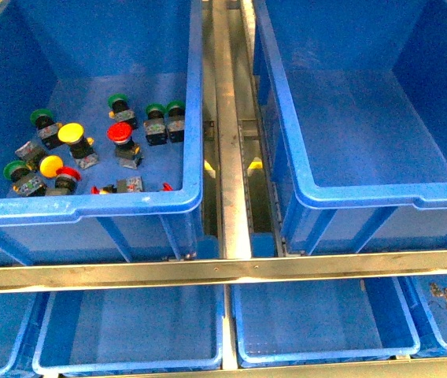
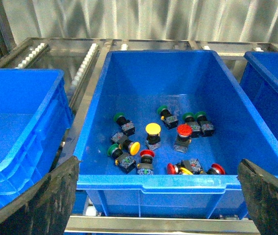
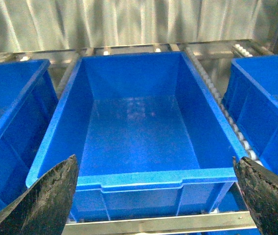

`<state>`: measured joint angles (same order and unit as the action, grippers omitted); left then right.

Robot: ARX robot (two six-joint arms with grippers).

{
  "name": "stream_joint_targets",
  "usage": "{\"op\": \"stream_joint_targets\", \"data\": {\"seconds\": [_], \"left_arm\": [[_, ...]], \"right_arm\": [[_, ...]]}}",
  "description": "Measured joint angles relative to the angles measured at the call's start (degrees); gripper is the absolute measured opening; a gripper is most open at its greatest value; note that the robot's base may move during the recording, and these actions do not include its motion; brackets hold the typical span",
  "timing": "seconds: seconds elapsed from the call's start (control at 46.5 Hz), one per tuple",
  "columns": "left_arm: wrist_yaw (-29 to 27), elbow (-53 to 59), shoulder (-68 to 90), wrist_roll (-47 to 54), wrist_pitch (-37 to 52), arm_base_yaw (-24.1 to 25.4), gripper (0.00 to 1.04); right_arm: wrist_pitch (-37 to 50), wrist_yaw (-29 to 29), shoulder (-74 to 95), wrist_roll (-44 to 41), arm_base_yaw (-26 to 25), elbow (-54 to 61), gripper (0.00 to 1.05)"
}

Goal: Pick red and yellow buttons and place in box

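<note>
Sitting at two o'clock in the front view is the large, deep bright-blue plastic box [image 1: 365, 197]; a matching blue plastic crate [image 1: 82, 206] lies at ten o'clock. Both released, fingers wide apart, the left gripper [image 2: 161, 196] faces the crate and the right gripper [image 3: 153, 196] faces the box. Red and yellow mushroom-capped push buttons [image 1: 119, 132] lie on the crate's floor toward its six o'clock wall, among green-capped switches [image 1: 155, 110].

I count eleven push-buttons in the left-hand crate [image 1: 90, 206]: five green-capped buttons [image 2: 118, 117], four red buttons [image 2: 184, 129] and two yellow buttons [image 2: 152, 128]. A small yellow bit by that crate's near wall I can't identify. From the front camera I count two deep crates, the box [image 1: 365, 197] standing right of the left-hand crate, and four shallow trays [image 1: 129, 331] below it.
</note>
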<state>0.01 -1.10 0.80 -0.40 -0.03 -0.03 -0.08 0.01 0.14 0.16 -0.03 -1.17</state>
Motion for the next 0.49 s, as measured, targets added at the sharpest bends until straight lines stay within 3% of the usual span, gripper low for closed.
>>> {"op": "stream_joint_targets", "data": {"seconds": [0.495], "left_arm": [[0.00, -0.02, 0.00, 0.00, 0.00, 0.00, 0.97]], "right_arm": [[0.00, 0.00, 0.00, 0.00, 0.00, 0.00, 0.97]]}}
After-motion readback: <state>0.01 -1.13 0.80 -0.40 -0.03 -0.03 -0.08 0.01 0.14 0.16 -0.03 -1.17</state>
